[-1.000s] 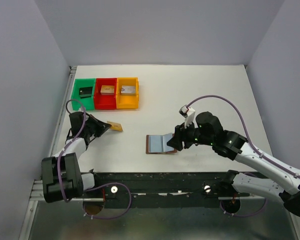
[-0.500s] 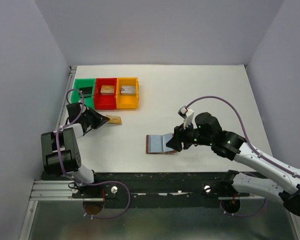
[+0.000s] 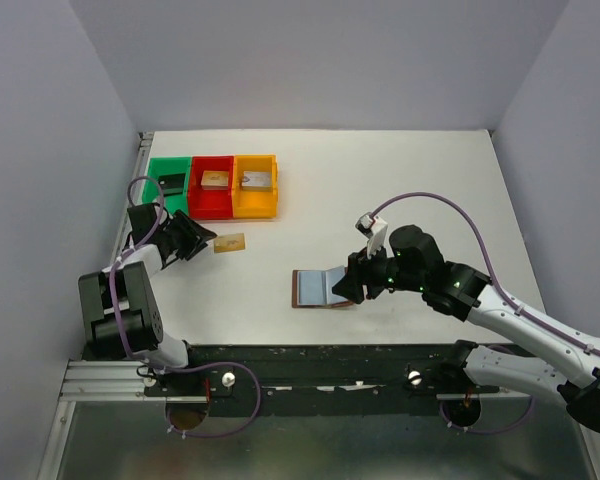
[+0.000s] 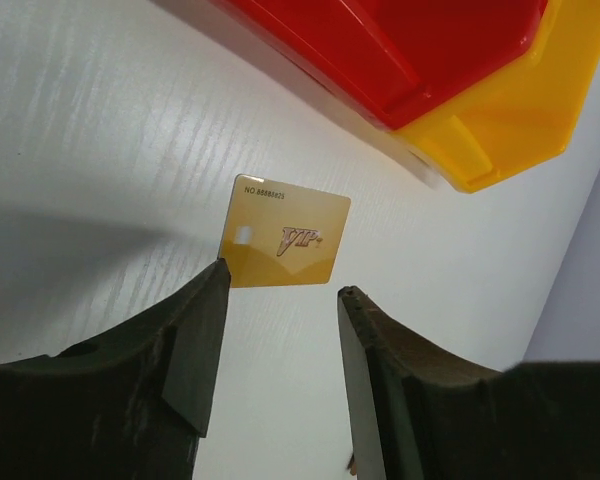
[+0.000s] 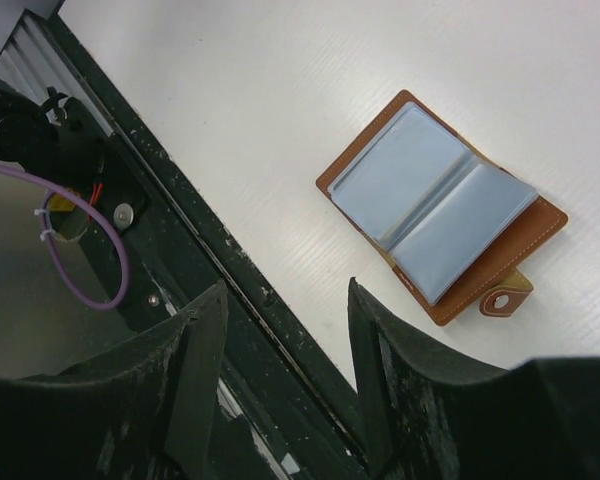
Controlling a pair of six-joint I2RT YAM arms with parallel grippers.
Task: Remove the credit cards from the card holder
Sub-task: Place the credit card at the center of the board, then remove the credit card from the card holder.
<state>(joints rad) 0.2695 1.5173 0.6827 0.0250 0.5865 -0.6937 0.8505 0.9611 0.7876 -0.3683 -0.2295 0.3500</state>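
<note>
Card holder (image 3: 320, 288) lies open flat at the near middle of the table (image 3: 400, 180), close to the near edge. Brown leather outside, 2 pale blue-grey pocket panels face up, snap tab (image 5: 500, 300) sticks out from one edge. Can't tell from here whether any cards sit in the pockets.

1 credit card (image 3: 229, 243) is out, lying flat on the table well left of the holder and just near of the bins. Tan-gold, dark "VIP" mark in the middle, a line of small print along one edge, small pale square spot near a corner.

3 bins in a row at the far left, touching side by side:
- green bin (image 3: 168, 209), leftmost: 1 black block (image 3: 170, 183)
- red bin (image 3: 211, 209), middle: 1 tan block (image 3: 215, 179)
- orange bin (image 3: 255, 209), rightmost: 1 grey block (image 3: 256, 180)

Left gripper (image 3: 198, 238) sits just left of the gold card, jaws apart, nothing between them. One fingertip (image 4: 218, 270) is at the card's corner; contact not clear.

Right gripper (image 3: 348, 285) is at the holder's right edge, jaws wide, gripping nothing. In its wrist view the holder lies beyond the tips.
</note>
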